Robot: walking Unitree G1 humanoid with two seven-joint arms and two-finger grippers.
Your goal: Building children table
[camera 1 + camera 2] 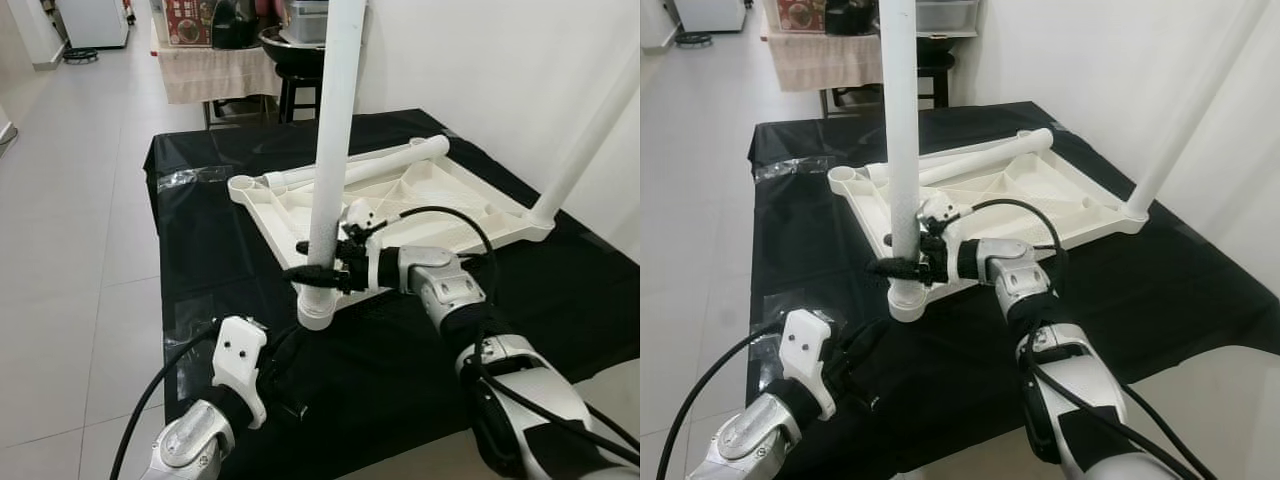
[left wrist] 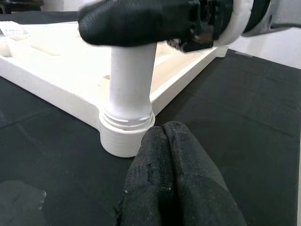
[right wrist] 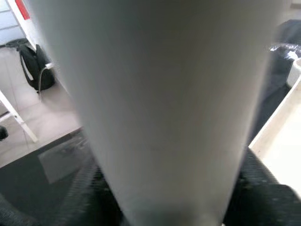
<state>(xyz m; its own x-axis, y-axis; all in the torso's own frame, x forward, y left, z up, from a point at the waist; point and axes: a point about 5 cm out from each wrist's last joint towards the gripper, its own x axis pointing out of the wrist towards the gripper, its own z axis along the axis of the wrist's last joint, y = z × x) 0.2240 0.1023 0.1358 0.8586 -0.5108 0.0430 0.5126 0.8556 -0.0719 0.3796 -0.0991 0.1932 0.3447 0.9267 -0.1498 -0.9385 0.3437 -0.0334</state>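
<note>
A white plastic tabletop (image 1: 455,205) lies upside down on the black-covered table (image 1: 210,250). One white leg (image 1: 335,120) stands upright in the near corner socket (image 2: 124,134). My right gripper (image 1: 308,259) is shut on this leg just above the socket, and the right wrist view shows the leg (image 3: 160,103) close up between the fingers. A second leg (image 1: 590,140) rises from the right corner, leaning. A third leg (image 1: 370,165) lies across the far side of the tabletop. My left gripper (image 2: 163,129) hovers low over the cloth just in front of the socket, shut and holding nothing.
The table's front edge runs just below my arms. Tiled floor (image 1: 70,220) lies to the left. Behind the table are a black stool (image 1: 300,90) and a cloth-covered side table (image 1: 215,65). A white wall (image 1: 500,60) stands to the right.
</note>
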